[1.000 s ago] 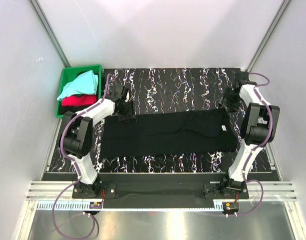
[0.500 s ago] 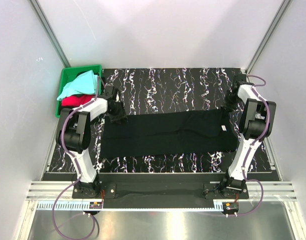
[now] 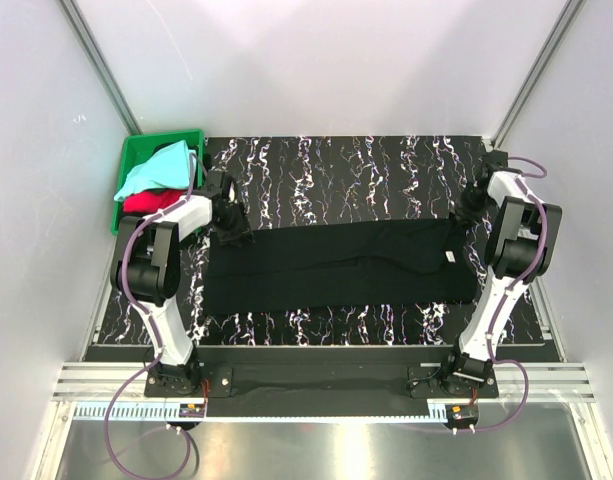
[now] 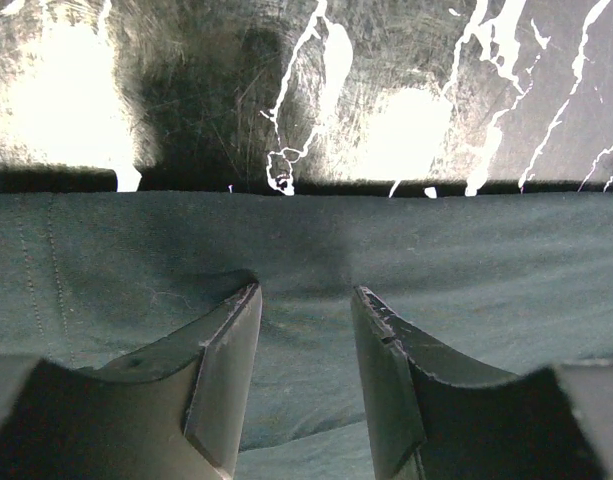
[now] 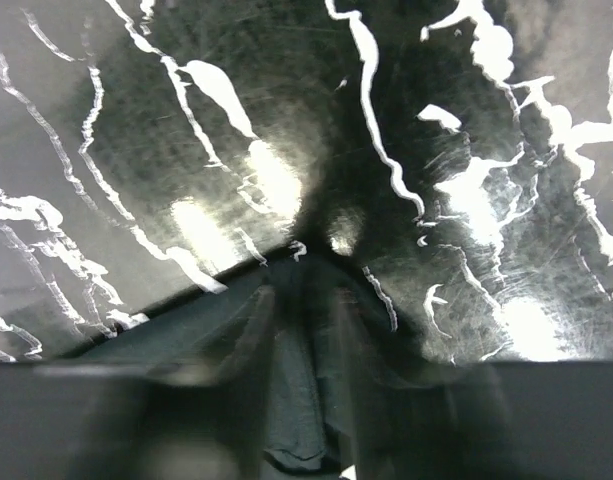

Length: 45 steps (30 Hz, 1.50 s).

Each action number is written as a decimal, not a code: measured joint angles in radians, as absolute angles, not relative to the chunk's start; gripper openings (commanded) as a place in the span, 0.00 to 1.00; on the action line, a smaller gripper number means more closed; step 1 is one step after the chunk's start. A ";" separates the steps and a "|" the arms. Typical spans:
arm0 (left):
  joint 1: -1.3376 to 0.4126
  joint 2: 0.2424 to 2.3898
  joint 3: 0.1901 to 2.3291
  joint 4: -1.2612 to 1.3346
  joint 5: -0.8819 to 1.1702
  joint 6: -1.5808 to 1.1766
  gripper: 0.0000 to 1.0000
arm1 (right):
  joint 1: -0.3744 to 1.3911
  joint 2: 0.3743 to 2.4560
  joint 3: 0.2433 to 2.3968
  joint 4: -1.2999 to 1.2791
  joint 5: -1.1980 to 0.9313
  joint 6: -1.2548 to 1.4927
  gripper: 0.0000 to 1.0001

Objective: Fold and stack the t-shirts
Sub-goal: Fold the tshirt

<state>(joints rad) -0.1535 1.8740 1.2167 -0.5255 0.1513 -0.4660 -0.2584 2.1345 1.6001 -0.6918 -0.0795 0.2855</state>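
Note:
A large black t-shirt (image 3: 336,265) lies flat across the table as a long band, its white neck label (image 3: 449,258) near the right end. My left gripper (image 3: 233,228) is down on its far left corner; in the left wrist view the gripper (image 4: 306,300) is open, its fingers resting on the cloth (image 4: 486,260) just inside the far hem. My right gripper (image 3: 464,212) is at the far right corner; in the blurred right wrist view the gripper (image 5: 301,300) is part open around a ridge of black cloth (image 5: 186,320). Pale aqua (image 3: 156,170) and red (image 3: 151,203) t-shirts lie in the crate.
The green crate (image 3: 136,150) stands at the table's far left corner, close behind my left arm. The black white-streaked tabletop (image 3: 366,165) stretches beyond the shirt. Grey walls close in the left, right and far sides.
My right gripper has come down at the shirt's far right corner and partly closed on the cloth. My left gripper slid a little left to the far left corner.

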 measured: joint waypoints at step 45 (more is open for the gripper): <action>-0.290 1.836 1.205 -0.607 0.151 -0.465 0.54 | 0.437 2.146 1.744 -0.974 -0.166 0.336 0.37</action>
